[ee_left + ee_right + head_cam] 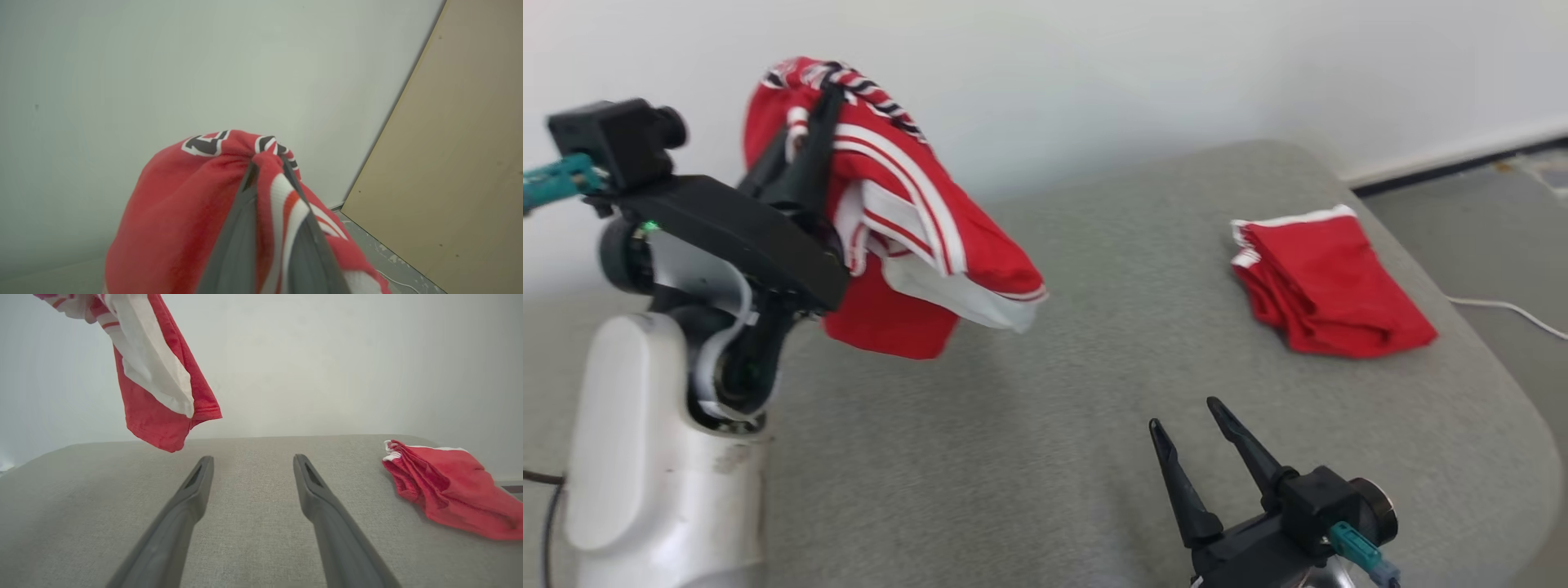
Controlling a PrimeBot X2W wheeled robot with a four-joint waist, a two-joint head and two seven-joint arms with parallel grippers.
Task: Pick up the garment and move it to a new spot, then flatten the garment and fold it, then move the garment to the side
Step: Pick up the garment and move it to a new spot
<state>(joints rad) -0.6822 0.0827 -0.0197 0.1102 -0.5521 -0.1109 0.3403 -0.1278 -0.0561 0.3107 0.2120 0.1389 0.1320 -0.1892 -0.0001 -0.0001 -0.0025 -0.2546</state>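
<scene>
Left tool (827, 91) pinches the garment (907, 220) aloft — right tool (1184, 413) spread

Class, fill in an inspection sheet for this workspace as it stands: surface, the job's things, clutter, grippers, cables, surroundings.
Surface: grey fabric-covered top, rounded corners.
Job's things: red garment with white stripes, bunched, hanging clear of the surface.
Clutter: folded red cloth lying at the far right of the surface.
Grippers: left gripper raised, shut on the garment; right gripper open, empty, low over the near side.
Cables: white cable on the floor to the right; dark cable at the lower left.
Surroundings: white wall behind; beige panel in the left wrist view.
</scene>
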